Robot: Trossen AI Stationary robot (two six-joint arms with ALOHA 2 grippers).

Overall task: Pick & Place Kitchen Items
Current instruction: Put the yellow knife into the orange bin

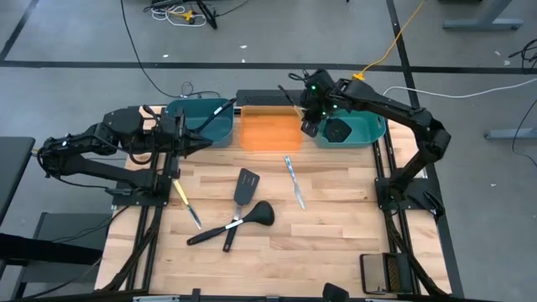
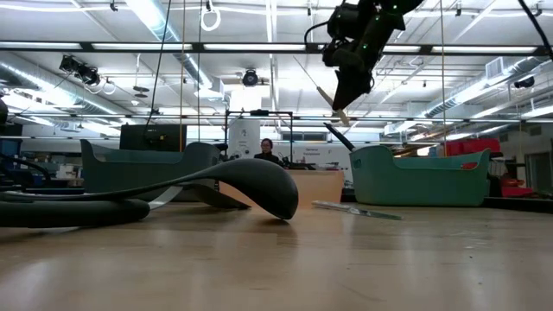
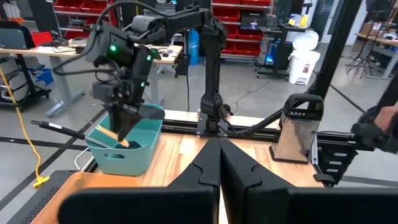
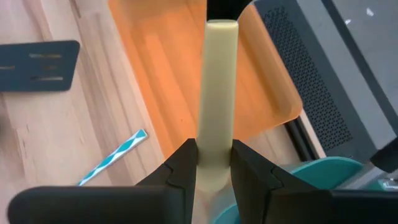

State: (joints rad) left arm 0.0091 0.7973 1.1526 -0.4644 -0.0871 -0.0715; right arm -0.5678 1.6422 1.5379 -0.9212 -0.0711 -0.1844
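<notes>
My right gripper [image 1: 310,124] hangs over the gap between the orange bin [image 1: 268,132] and the right teal bin [image 1: 361,130], shut on a utensil with a pale cream handle [image 4: 219,81] and a black end [image 4: 221,7]. On the table lie a yellow-handled knife [image 1: 186,203], a black slotted spatula [image 1: 244,188], a black ladle [image 1: 252,218] crossed by another black handle [image 1: 228,235], and a knife with a teal-patterned handle [image 1: 294,180]. My left gripper [image 1: 191,141] is shut and waits by the left teal bin [image 1: 201,122], which holds a black utensil [image 1: 216,111]. My right gripper pinches the cream handle [image 4: 214,146] between its two fingers [image 4: 180,171], which lie across it. The gripper comes from above, pointing down [image 2: 344,97]. The utensil is lifted clear of the table, its tan end [image 2: 341,112] slanting out below the fingers, above the bin's rim.
A long black handle [image 3: 56,129] sticks out of the right teal bin [image 3: 127,158]. A metal grater [image 1: 382,273] stands at the table's near right corner. Bare wood lies along the near edge. A person [image 2: 266,151] sits far behind the table.
</notes>
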